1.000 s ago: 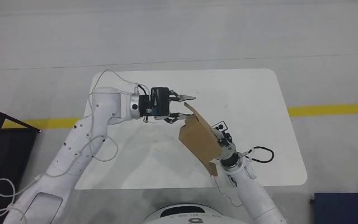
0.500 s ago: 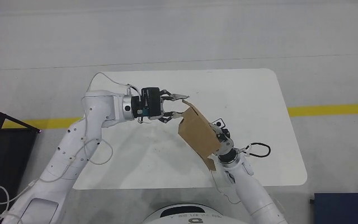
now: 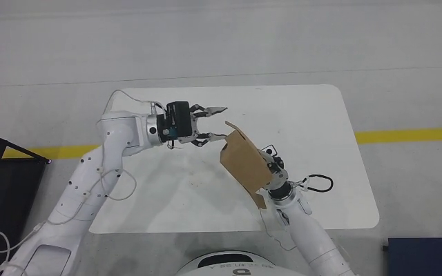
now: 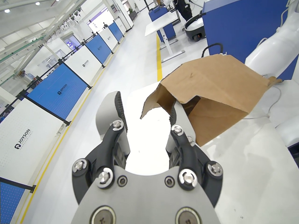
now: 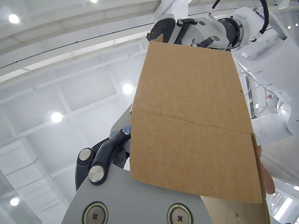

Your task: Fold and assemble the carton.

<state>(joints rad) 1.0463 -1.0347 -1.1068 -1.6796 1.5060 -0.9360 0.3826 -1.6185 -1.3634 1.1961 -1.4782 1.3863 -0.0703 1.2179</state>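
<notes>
Top view: your right gripper (image 3: 273,165) sits right of centre in the lower half of the frame, over the near part of the white table (image 3: 311,124). It is clamped on the carton (image 3: 245,165). The cardboard covers most of its fingers, so you can't read the exact grip. The right wrist view shows one dark finger link beside the brown panel.

- The carton is lifted off the tabletop, near frame centre and tilted. Its long side runs from upper left to lower right.
- It is partly opened into a sleeve. The open mouth and a loose, ragged-edged flap face the left arm.
- A crease runs across the panel nearest your right wrist camera.

Your left gripper (image 3: 219,123) comes in from the left of the frame, just above centre, and points right toward the carton's upper corner.

- Its jaws are spread wide and hold nothing.
- In the left wrist view, one fingertip is at the edge of the open mouth and seems to touch the cardboard. The other stands apart in open air, with the flap between the two.

Around the rig: a black cable loop (image 3: 319,183) sits by the right wrist, and a yellow floor line (image 3: 400,135) runs off past the table's right edge.
</notes>
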